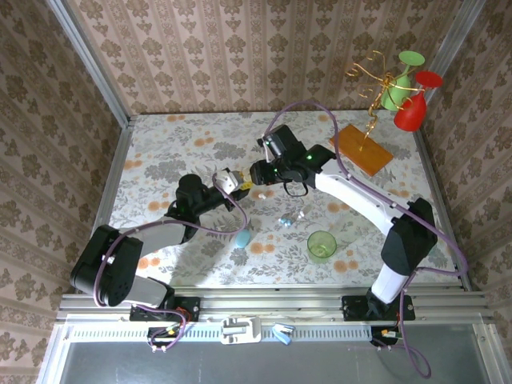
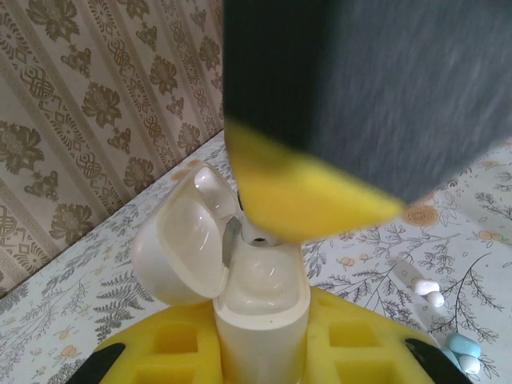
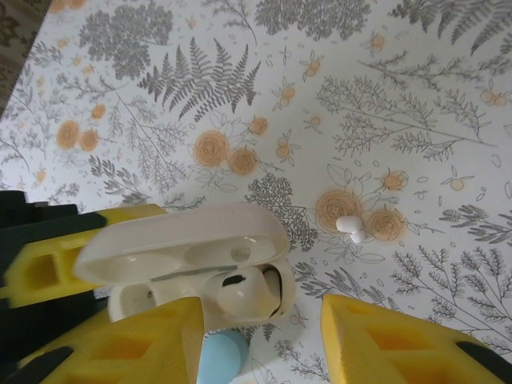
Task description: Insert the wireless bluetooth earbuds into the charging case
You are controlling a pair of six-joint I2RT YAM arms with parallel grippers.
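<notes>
Step in hand: seating an earbud in the charging case [image 3: 196,256]; left tool [image 2: 262,340] is clamped on the case body, lid [image 2: 180,256] hinged open to one side, wells facing up; right tool [image 3: 262,308] hangs directly over the wells, jaws apart, nothing gripped between them; seated earbud [image 3: 244,294] lies in the nearer well but looks a little proud and tilted, so I judge it not fully home; the far well looks empty. On the surface [image 3: 416,96] a white earbud [image 3: 352,227] lies near the case and a blue earbud [image 2: 462,346] farther off to the front right; a light-blue case [image 1: 242,238] lies under the held one, a green cup [image 1: 322,246] well off to the right. To do this well, I think: hold the left clamp steady so the well axis does not wander; bring one right fingertip down on the earbud head and press gently along the well, not sideways, or it may pop out; stay clear of the lid; lift straight up; only then go for the white earbud, taking it across the head so the stem points down for the empty well.
</notes>
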